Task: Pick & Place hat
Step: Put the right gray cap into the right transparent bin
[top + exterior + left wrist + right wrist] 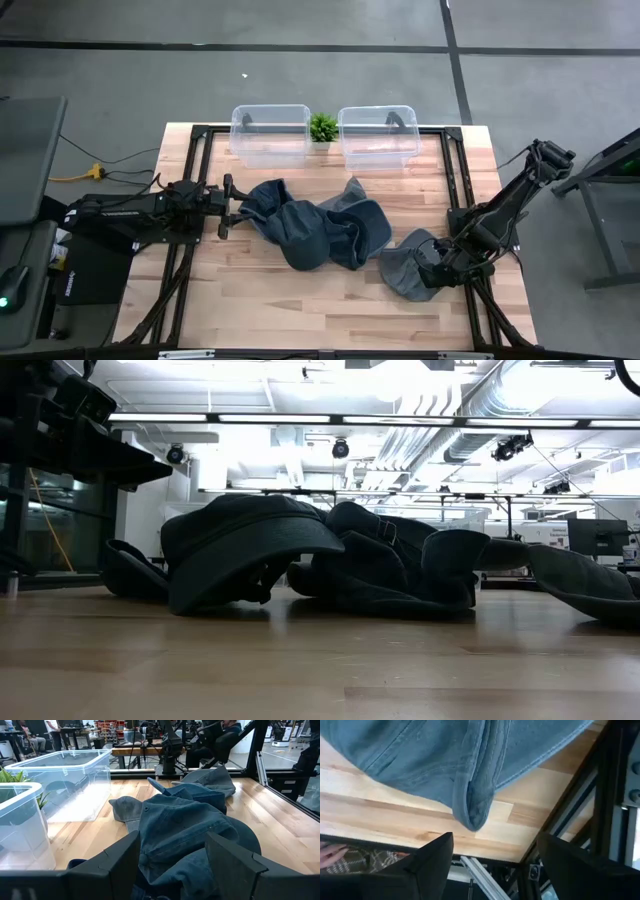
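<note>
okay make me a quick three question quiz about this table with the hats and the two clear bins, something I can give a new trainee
1. True or false: both clear bins at the far edge of the table already hold a hat.
2. What stands between the two bins? A) a cup B) a small green plant C) a hat
3. Which hand has a single grey-blue hat lying apart from the main pile of hats: the left hand or the right hand?

Key
1. False: both bins look empty.
2. B.
3. The right hand; its fingers are open just off the hat's edge. The left hand sits open at the pile's left end.
</note>
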Tool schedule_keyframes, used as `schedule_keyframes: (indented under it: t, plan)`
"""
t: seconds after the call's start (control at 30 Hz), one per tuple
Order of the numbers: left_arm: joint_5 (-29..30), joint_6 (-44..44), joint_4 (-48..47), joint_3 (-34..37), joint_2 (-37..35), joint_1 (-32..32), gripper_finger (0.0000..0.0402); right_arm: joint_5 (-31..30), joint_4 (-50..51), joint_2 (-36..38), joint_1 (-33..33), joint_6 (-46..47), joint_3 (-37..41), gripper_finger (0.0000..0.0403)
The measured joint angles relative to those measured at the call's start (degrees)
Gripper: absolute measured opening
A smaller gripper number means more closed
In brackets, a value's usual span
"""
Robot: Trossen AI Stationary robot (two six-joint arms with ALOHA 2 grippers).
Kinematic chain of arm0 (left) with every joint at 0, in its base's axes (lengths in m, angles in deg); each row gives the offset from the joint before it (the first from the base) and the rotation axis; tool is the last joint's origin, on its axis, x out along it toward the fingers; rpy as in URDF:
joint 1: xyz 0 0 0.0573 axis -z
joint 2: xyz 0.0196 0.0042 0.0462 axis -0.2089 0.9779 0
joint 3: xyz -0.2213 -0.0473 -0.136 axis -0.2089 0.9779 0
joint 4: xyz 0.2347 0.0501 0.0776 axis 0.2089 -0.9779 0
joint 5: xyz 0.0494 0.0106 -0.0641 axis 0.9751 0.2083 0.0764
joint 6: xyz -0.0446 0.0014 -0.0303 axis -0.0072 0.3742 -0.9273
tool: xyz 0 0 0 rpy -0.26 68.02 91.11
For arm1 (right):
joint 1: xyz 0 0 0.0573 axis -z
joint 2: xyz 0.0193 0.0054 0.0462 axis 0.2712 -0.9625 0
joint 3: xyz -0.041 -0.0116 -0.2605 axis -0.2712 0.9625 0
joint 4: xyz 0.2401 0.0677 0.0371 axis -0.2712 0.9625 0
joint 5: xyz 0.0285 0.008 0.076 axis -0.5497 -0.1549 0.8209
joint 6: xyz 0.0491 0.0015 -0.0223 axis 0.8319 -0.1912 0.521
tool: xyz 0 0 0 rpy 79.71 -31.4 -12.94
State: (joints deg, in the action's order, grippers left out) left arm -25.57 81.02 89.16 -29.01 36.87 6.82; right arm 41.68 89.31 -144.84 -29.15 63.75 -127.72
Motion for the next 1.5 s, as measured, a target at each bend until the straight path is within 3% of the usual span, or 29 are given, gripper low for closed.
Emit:
schedule_keyframes:
  t: [0.33,0.63,0.77,1.0,1.5]
  plan:
    - [0.00,0.00,0.00,0.00,0.01,0.00,0.0221,-5.80,-5.55,-0.40,3.11,-1.98,3.85,0.0299]
    - [0.00,0.00,0.00,0.00,0.00,0.00,0.0221,-3.13,-7.15,-1.19,3.65,-0.50,6.32,0.0299]
    - [0.00,0.01,0.00,0.00,0.00,0.01,0.0221,0.93,-7.09,-1.19,3.65,1.21,6.28,0.0299]
    - [0.00,0.00,0.00,0.00,0.02,0.00,0.0221,-3.72,-6.84,-1.19,4.18,0.93,6.28,0.0299]
    - [0.00,0.01,0.00,0.00,0.00,0.00,0.0221,-3.26,-7.09,-9.75,4.96,0.71,6.26,0.0299]
